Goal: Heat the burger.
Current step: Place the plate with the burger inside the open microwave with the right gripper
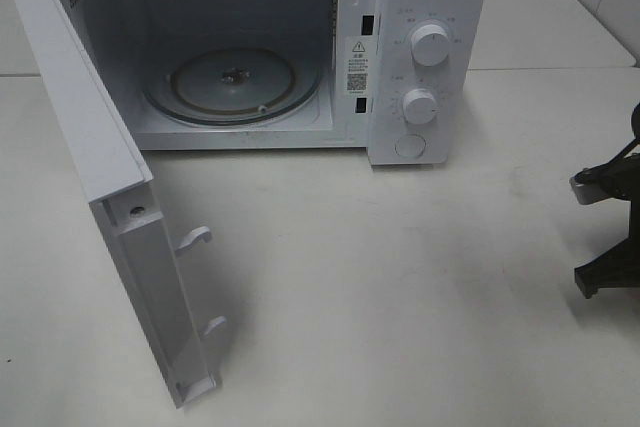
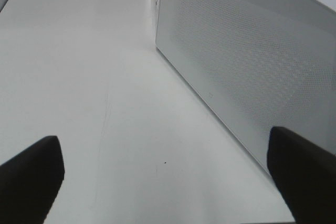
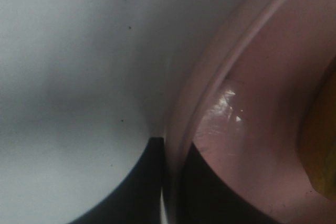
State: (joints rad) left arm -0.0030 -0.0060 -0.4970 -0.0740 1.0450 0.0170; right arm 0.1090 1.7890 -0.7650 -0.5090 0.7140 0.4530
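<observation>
**Operator:** Where is the burger?

**Spotter:** All you get of the burger [image 3: 321,150] is a golden-brown sliver at the edge of your right wrist view, close over the pink plate [image 3: 252,93]. It lies outside the high view.

**Operator:** And my right gripper?

**Spotter:** Your right gripper [image 3: 170,182] is pinched tight on the plate's rim, one dark finger on each side of it, above the white table [image 3: 63,77]. From the high camera you see only part of your right arm [image 1: 612,227] at the right edge, well apart from the microwave [image 1: 430,7].

**Operator:** The microwave?

**Spotter:** Its door [image 1: 90,117] is swung wide to the left, and the glass turntable [image 1: 235,82] inside is bare.

**Operator:** My left side?

**Spotter:** Your left gripper [image 2: 168,182] is spread wide with nothing between its fingers. It hangs over the table, just beside a white perforated panel [image 2: 252,61].
</observation>
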